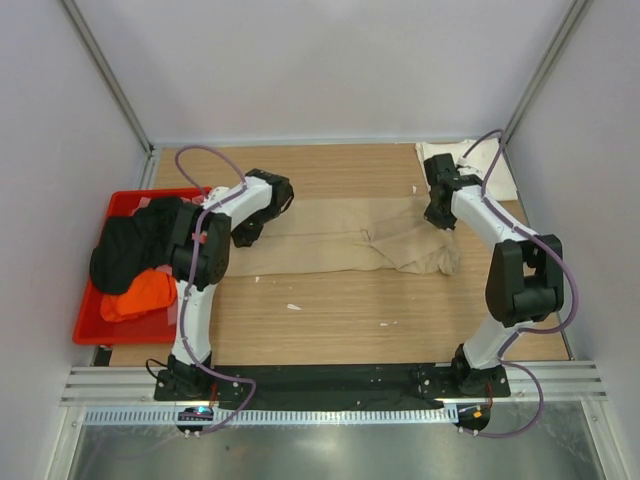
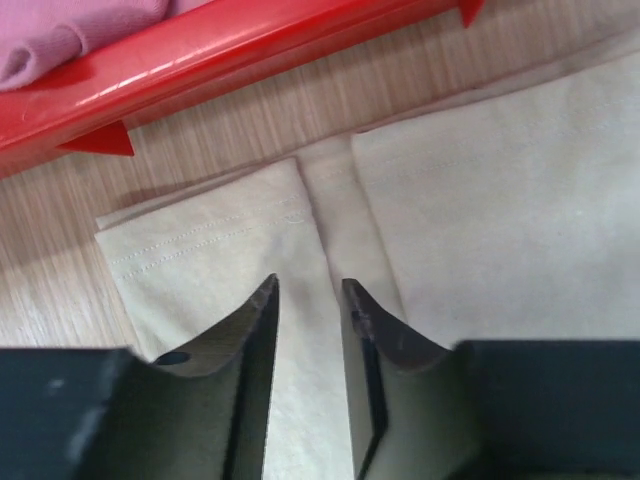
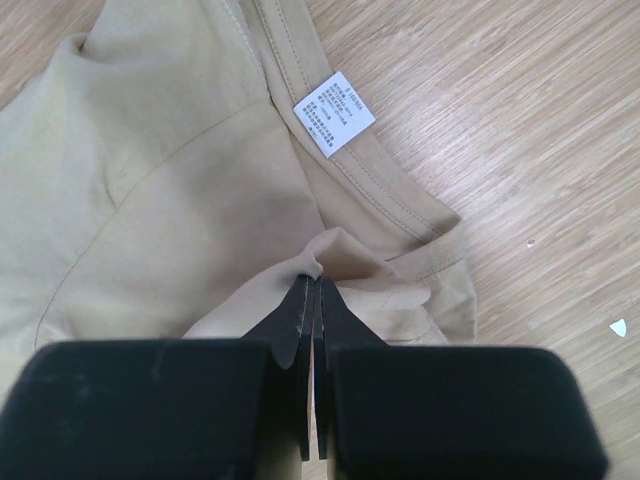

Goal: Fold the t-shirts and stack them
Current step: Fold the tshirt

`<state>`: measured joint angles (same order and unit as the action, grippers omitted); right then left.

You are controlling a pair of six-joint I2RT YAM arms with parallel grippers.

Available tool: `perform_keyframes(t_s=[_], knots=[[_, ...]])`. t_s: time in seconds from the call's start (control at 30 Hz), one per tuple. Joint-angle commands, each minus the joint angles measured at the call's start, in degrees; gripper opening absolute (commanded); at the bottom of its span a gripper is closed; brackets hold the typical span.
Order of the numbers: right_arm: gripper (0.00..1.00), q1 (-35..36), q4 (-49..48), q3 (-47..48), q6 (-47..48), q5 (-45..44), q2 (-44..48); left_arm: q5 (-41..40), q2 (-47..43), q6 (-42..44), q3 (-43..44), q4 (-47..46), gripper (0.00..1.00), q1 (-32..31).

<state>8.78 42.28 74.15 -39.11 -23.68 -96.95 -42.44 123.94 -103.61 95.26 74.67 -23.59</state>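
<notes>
left gripper [image 2: 309, 290]: standing parted, gripping nothing; hovering over the folded sleeve edge of the tan t-shirt [image 1: 330, 240]
right gripper [image 3: 312, 288]: pressing shut; pinching a raised fold of tan cloth at the tips
tan t-shirt: lying spread on the table [image 1: 330, 320], reaching from one pair of fingers to the other
care label [image 3: 333, 114]: showing beyond the right tips
red bin [image 2: 200, 60]: sitting beyond the left tips; holding pink cloth [image 2: 70, 35]

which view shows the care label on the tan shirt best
Right wrist view: the care label sits close up at the collar of the tan shirt. The top external view shows the whole shirt, but the label is too small to find. The left wrist view shows only a hemmed edge, no label.
</notes>
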Motion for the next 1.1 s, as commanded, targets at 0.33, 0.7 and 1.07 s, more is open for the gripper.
perform_keyframes(t_s=[0.33, 0.7, 1.07], knots=[[0.01, -0.16, -0.63, 5.04, 0.88, 0.39, -2.81, -8.71, -9.24, 2.97, -0.69, 3.21, 0.39, -0.57], [0.01, -0.16, 0.34, 5.83, 0.88, -0.75, -3.51, -7.66, -5.12, 1.23, -4.83, 0.20, 0.39, -0.75], [0.01, -0.34, 0.08, 7.76, 1.23, -1.46, -6.32, -9.68, 2.27, -5.01, -0.78, 9.26, 0.43, 0.04]])
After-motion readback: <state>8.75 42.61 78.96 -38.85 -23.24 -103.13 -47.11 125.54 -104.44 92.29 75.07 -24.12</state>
